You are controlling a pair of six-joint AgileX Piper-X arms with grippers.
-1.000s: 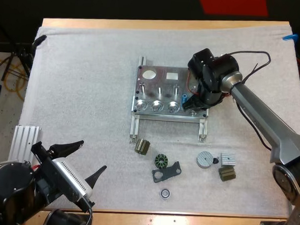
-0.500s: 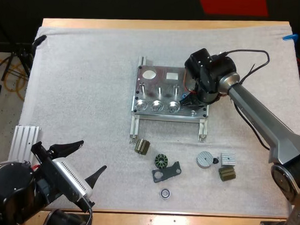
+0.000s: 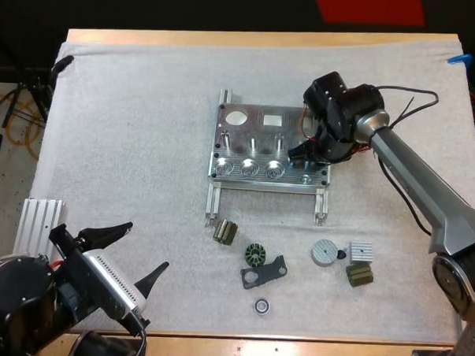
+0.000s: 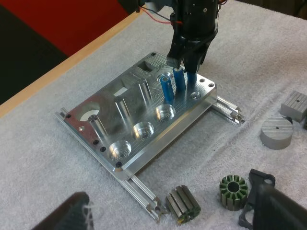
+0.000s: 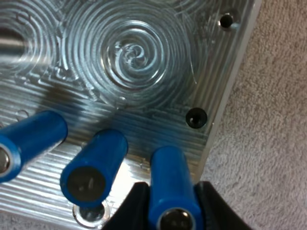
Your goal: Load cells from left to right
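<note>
Right gripper (image 3: 296,153) at metal fixture's (image 3: 256,120) right end, small dark parts (image 3: 255,255) nearer on mat (image 3: 129,126)

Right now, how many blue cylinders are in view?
3 blue cylinders: one is clamped in the right end effector at the metal fixture's corner; a second and a third stand on the fixture beside it. More could be hidden behind the end effector.

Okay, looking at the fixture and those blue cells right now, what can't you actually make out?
High view: the blue cells at the right claw are hidden under the right arm.
Right wrist view: the held cell covers its own socket in the fixture, so how deep it sits is unclear.
High view: the small ring near the front edge of the mat is too small to identify.
</note>
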